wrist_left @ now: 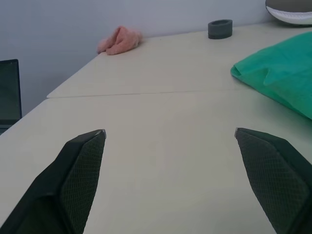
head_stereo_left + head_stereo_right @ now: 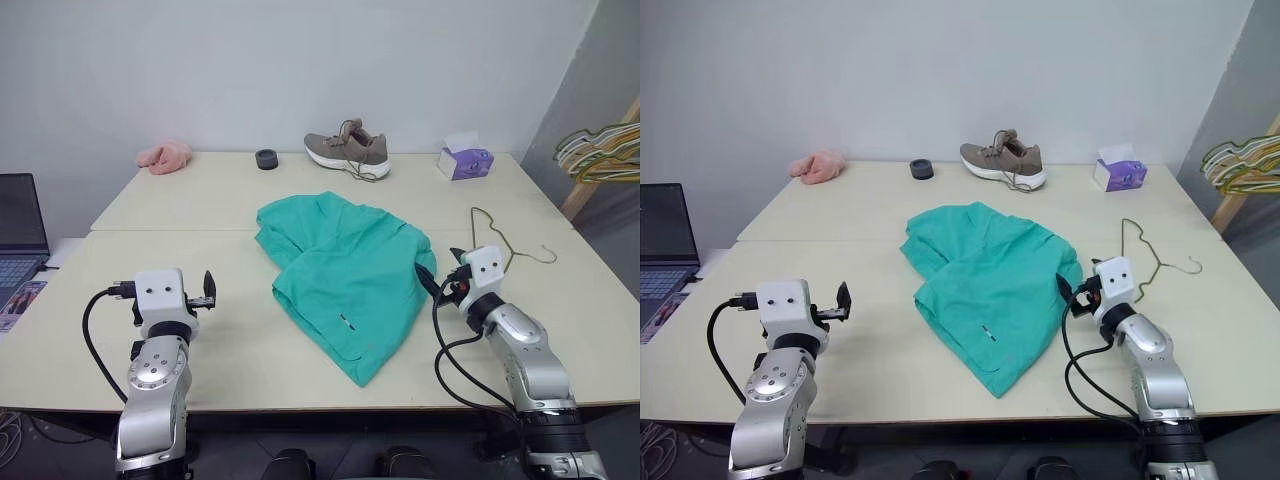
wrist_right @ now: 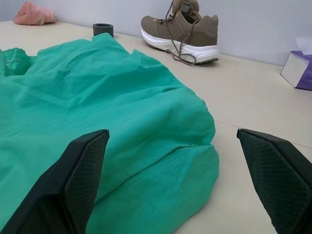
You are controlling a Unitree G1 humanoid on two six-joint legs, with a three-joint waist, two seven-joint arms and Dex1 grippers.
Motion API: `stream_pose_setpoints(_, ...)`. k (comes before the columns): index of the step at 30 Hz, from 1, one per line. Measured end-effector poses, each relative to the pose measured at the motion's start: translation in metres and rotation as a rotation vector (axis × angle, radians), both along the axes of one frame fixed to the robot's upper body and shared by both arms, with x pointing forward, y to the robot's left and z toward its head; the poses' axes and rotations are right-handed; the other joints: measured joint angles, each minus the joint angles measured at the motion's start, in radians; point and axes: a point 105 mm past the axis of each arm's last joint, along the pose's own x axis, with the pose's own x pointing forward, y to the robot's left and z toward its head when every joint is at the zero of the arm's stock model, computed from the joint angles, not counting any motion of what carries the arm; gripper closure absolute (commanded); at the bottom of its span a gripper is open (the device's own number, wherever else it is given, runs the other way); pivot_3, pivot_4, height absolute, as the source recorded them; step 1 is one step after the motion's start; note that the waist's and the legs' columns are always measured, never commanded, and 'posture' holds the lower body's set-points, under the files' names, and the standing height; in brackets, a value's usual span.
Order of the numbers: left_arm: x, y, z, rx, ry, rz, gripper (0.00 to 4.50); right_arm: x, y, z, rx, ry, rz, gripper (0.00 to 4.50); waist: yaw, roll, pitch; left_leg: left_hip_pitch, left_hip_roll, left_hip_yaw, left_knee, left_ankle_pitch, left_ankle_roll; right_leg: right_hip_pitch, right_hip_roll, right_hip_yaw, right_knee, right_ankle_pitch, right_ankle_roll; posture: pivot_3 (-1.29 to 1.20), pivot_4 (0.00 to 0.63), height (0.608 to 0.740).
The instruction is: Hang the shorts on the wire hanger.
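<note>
- The task looks barely begun — the shorts (image 2: 345, 275) lie crumpled flat at the middle of the table (image 2: 180, 210), and nothing is on the wire hanger (image 2: 508, 240).
- The hanger rests on the tabletop at about three o'clock from the shorts, just beyond the right gripper (image 2: 1072, 290), apart from the cloth.
- Right gripper: fingers spread wide, empty, its tips at the shorts' right edge.
- Left gripper (image 2: 208, 291): also spread wide and empty, at nine o'clock from the shorts, apart from them over bare table.
- Next move, as I judge it: pinch the fabric at an edge and lift — the other hand must steady the hanger.
- Shorts: soft teal fabric, wrinkled, folded over itself. Hanger: thin bent wire, triangular with a hook; likely to slide.
</note>
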Motion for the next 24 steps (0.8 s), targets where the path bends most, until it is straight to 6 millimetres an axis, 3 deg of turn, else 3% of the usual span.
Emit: stream_pose_setpoints(24,-0.0055,-0.003,0.0023,-0.007,-0.018,-0.028,0.0,-0.0011,0.0053,-0.0031,-0.004,0.011,0.036,0.02,0.01,0.0,0.0,0.0,0.0,0.0,0.0,0.0,0.0,0.0,0.0,0.0,0.0,0.0,0.0,0.09,0.0,0.74)
